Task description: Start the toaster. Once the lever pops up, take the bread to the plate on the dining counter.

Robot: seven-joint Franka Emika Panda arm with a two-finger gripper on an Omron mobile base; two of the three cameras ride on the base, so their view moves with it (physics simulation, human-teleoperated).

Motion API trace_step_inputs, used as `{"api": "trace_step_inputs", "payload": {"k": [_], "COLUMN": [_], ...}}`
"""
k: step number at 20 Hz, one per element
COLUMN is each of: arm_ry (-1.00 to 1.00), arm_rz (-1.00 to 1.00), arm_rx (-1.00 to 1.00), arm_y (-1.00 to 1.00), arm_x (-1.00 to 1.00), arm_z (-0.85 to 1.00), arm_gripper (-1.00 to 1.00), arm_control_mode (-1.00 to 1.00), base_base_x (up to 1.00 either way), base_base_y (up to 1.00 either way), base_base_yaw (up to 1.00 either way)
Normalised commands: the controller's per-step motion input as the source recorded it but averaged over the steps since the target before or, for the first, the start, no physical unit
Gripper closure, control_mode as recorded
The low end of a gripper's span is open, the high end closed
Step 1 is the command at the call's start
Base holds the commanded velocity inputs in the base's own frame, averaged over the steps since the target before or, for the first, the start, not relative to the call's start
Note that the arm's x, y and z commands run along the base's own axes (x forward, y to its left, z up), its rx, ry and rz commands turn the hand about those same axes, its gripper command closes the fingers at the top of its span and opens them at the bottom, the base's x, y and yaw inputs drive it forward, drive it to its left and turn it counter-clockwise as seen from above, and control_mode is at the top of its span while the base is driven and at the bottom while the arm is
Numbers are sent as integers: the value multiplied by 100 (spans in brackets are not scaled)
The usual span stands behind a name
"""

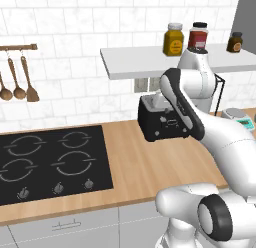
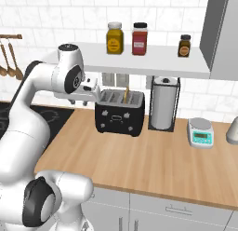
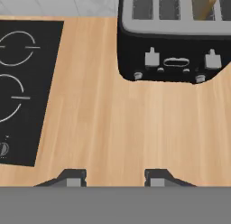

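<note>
The black toaster (image 2: 119, 114) stands on the wood worktop by the wall, partly hidden by my arm in the left base view (image 1: 159, 123). A tan bread slice (image 2: 127, 94) pokes up from its third slot from the left and is also seen in the hand view (image 3: 205, 6). Two pale levers (image 3: 152, 58) sit on the toaster's front. My gripper (image 3: 115, 178) is open with nothing between its fingers, hovering over bare worktop in front of and to the left of the toaster (image 3: 173, 42). In the right base view the gripper (image 2: 80, 101) hangs just left of the toaster. The plate and dining counter are out of view.
A black hob (image 1: 50, 162) lies left of the toaster. A paper towel holder (image 2: 163, 102) and a small scale (image 2: 201, 132) stand to its right. A white shelf (image 2: 139, 57) with three jars hangs low above it. Wooden utensils (image 1: 17, 77) hang on the wall.
</note>
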Motion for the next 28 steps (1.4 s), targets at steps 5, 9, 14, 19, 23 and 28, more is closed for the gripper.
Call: {"api": "trace_step_inputs", "payload": {"k": [5, 9, 14, 19, 23, 28], "arm_ry": [-2, -4, -3, -2, -1, 0], "arm_rz": [0, 0, 0, 0, 0, 0], "arm_rx": [1, 1, 1, 0, 0, 0], "arm_y": [-39, -71, -63, -46, -49, -25], "arm_x": [0, 10, 38, 55, 46, 32], "arm_z": [-12, -22, -21, -15, -24, -24], "arm_gripper": [-100, -100, -100, -100, -100, -100], "arm_control_mode": [-100, -100, -100, -100, -100, -100], "base_base_x": [0, 0, 0, 0, 0, 0], "base_base_y": [0, 0, 0, 0, 0, 0], "base_base_yaw": [0, 0, 0, 0, 0, 0]}}
